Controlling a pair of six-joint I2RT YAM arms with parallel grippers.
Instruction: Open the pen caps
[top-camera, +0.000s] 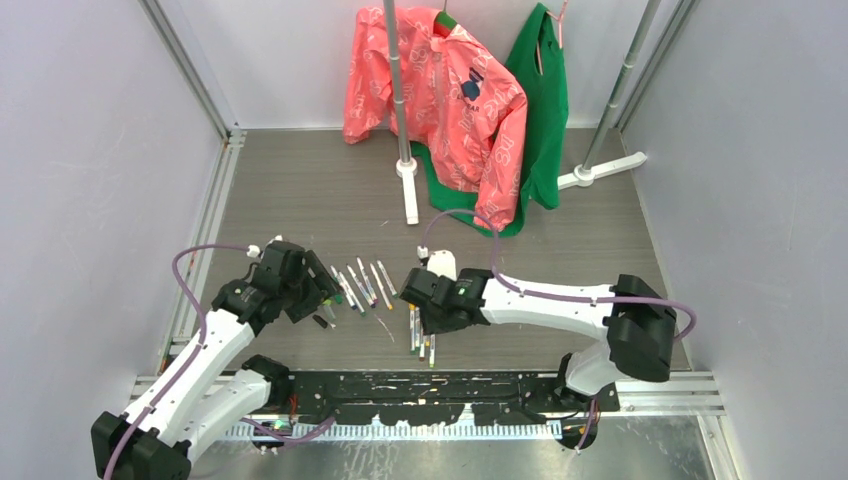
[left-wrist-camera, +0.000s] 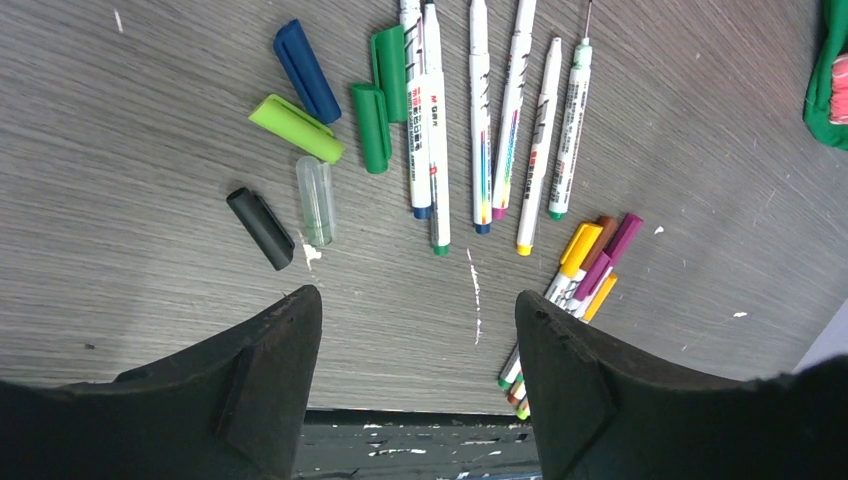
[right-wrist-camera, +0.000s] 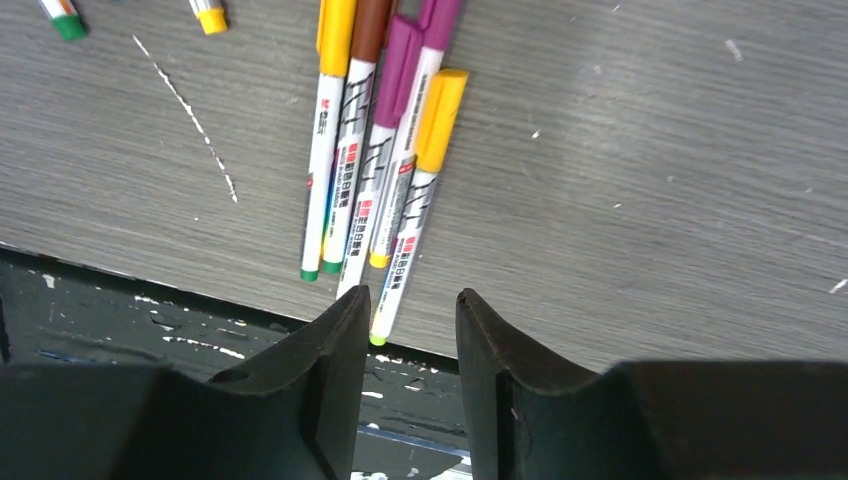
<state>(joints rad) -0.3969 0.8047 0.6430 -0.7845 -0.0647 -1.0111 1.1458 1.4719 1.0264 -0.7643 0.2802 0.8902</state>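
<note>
My left tool (left-wrist-camera: 418, 300), jaws apart and empty, hangs over loose pen caps (left-wrist-camera: 372, 128) beside a row of uncapped pens (left-wrist-camera: 480, 120) on the table (left-wrist-camera: 130, 180), while my right tool (right-wrist-camera: 412, 300), likewise apart, faces five capped pens (right-wrist-camera: 362, 180) bunched together at the near edge.

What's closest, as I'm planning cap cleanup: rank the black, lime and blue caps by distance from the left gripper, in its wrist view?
1. black cap: nearest, just beyond the left gripper, off to the left.
2. lime cap: farther out, also left.
3. blue cap: farthest, near the view's top edge.
</note>
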